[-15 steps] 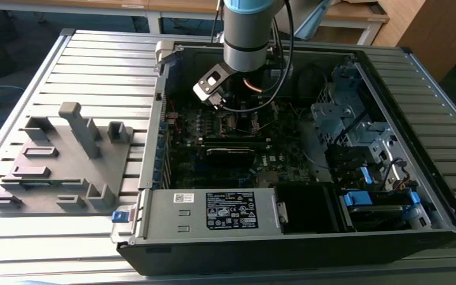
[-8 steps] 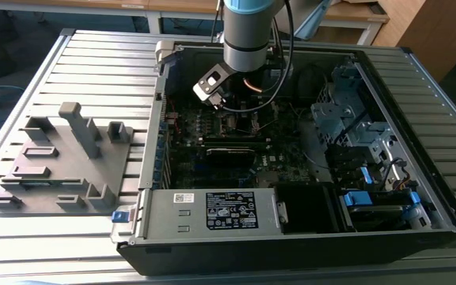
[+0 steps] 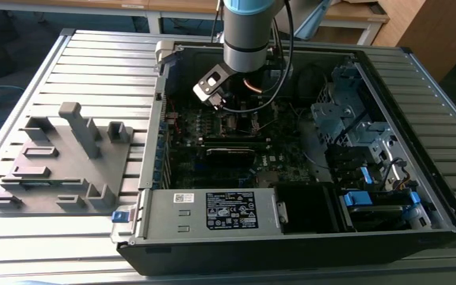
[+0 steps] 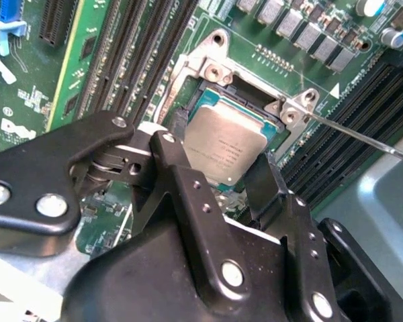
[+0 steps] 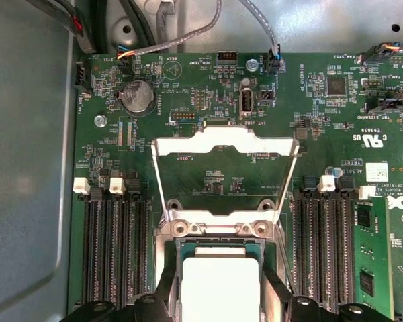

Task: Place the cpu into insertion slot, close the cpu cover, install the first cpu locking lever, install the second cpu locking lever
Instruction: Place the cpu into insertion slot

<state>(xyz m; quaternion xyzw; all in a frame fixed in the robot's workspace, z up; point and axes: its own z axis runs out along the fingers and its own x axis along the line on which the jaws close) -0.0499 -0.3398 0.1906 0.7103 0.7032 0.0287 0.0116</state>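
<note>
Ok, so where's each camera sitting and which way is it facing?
Exterior view: off the arm, high up, looking down into the open case on the table; the arm descends into it, ending in the gripper.
First wrist view: on the arm, square-on to the board, open cover beyond the cpu; the gripper straddles the cpu.
Second wrist view: on the arm, slanted and closer, looking past the gripper's black body at the cpu.
Shared: both wrist views show the gripper around the cpu.
</note>
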